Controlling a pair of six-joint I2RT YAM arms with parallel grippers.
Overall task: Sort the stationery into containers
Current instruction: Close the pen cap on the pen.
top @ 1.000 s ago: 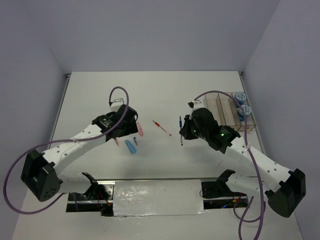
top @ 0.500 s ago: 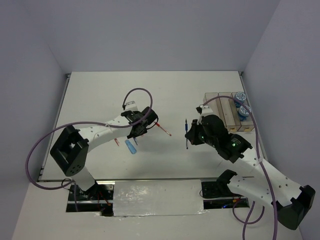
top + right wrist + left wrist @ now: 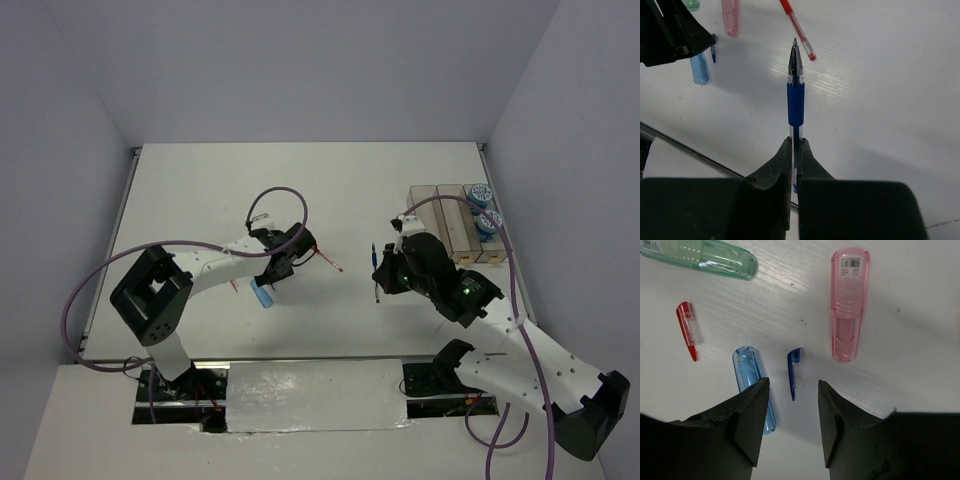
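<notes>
Three narrow, clear, tan-tinted bins are joined in a row at the right of the worktop. Two blue-and-white rolls are seen at the rightmost bin.

Two pens are counted. The blue pen, clear-barrelled with a blue grip and a dark tip, is pinched near its middle in the right hand, between the bins and the red pen, which is laid near the middle.

Three oblong pieces are laid below the left hand: a green piece, a pink piece and a blue piece. Two tiny clips are laid among them, a red clip and a blue clip. The left hand is spread, nothing being held.
</notes>
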